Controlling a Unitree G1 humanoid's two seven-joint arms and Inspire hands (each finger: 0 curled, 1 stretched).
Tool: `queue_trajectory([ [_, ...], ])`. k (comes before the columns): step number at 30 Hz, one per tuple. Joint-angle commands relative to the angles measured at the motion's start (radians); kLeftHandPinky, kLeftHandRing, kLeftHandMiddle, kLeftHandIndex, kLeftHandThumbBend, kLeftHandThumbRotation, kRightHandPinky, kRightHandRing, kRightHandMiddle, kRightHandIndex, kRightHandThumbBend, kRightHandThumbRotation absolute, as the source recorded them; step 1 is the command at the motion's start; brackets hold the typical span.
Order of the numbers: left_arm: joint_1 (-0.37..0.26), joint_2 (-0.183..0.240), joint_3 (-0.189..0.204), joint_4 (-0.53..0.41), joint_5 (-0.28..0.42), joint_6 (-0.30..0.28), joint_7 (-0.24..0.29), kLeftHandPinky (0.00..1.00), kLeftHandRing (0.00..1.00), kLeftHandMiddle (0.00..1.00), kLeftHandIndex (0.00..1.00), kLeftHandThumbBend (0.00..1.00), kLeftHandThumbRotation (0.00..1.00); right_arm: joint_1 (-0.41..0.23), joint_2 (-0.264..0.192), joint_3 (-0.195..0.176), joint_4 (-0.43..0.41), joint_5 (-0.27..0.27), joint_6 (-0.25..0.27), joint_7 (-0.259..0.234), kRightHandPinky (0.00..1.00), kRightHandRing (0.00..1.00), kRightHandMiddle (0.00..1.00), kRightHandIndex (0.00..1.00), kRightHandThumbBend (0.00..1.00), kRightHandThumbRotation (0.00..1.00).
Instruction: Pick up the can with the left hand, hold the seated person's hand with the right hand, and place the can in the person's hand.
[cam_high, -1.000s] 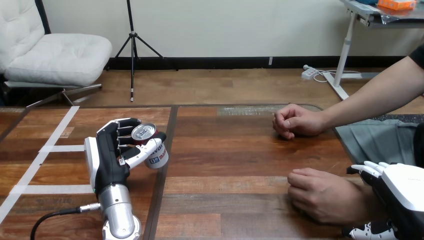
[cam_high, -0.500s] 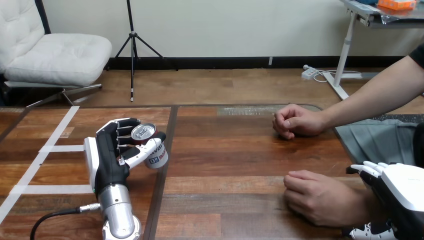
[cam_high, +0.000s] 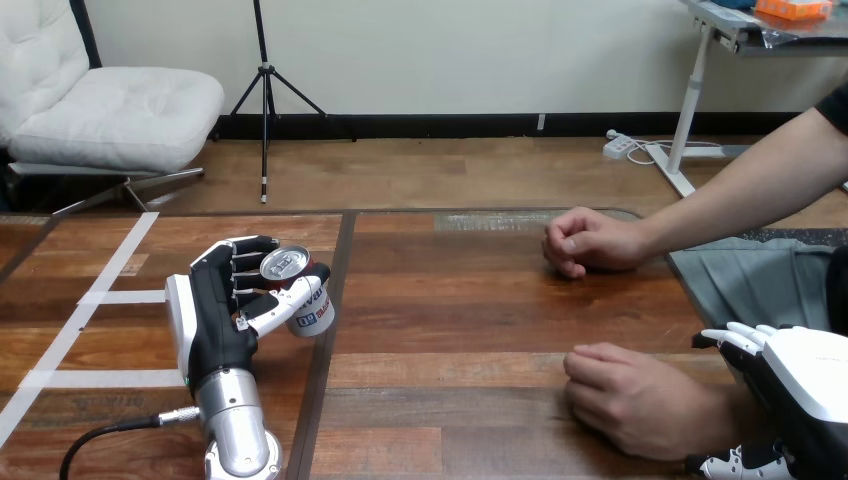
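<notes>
My left hand stands at the table's left with its fingers and thumb curled round a small can. The can is tilted, its silver top facing up and toward me. At the lower right, the person's near hand lies palm down on the table with loosely curled fingers. My right hand sits over that hand's wrist, white shell up; I cannot tell whether it grips the wrist. The person's far hand rests as a loose fist on the table further back.
White tape strips mark the table's left part. A dark seam runs front to back beside the can. Bare wood lies between the can and the person's hands. The table's right edge is near the person.
The person's near hand has slid a little to the left on the table. My left hand with the can has barely shifted. My right hand has stayed in place.
</notes>
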Motion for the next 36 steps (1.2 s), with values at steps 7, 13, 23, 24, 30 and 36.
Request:
queue_trajectory([
  [7, -0.08, 0.004, -0.006, -0.046, 0.011, -0.033, 0.009, 0.44, 0.51, 0.53, 0.53, 0.65, 0.0, -0.057, -0.034, -0.006, -0.025, 0.009, -0.006, -0.017, 1.0, 0.94, 0.92, 0.85, 0.79, 0.21],
  [13, -0.081, 0.004, -0.006, -0.047, 0.012, -0.029, 0.011, 0.44, 0.51, 0.54, 0.53, 0.65, 0.0, -0.058, -0.034, -0.006, -0.026, 0.008, -0.003, -0.013, 1.0, 0.94, 0.92, 0.86, 0.78, 0.22],
  [23, -0.081, 0.005, -0.008, -0.046, 0.014, -0.036, 0.012, 0.44, 0.51, 0.54, 0.53, 0.65, 0.0, -0.057, -0.037, -0.007, -0.026, 0.004, -0.007, -0.017, 1.0, 0.94, 0.92, 0.86, 0.78, 0.22],
  [24, -0.081, 0.004, -0.006, -0.046, 0.012, -0.036, 0.012, 0.44, 0.51, 0.54, 0.53, 0.65, 0.0, -0.057, -0.038, -0.007, -0.025, 0.005, -0.007, -0.017, 1.0, 0.94, 0.92, 0.86, 0.78, 0.22],
  [30, -0.081, 0.003, -0.007, -0.047, 0.012, -0.031, 0.015, 0.44, 0.51, 0.54, 0.53, 0.65, 0.0, -0.056, -0.039, -0.007, -0.025, 0.005, -0.008, -0.016, 1.0, 0.94, 0.92, 0.86, 0.77, 0.21],
  [36, -0.08, 0.002, -0.006, -0.049, 0.011, -0.028, 0.014, 0.44, 0.51, 0.54, 0.53, 0.65, 0.0, -0.055, -0.037, -0.007, -0.028, 0.005, -0.007, -0.016, 1.0, 0.94, 0.92, 0.85, 0.78, 0.21],
])
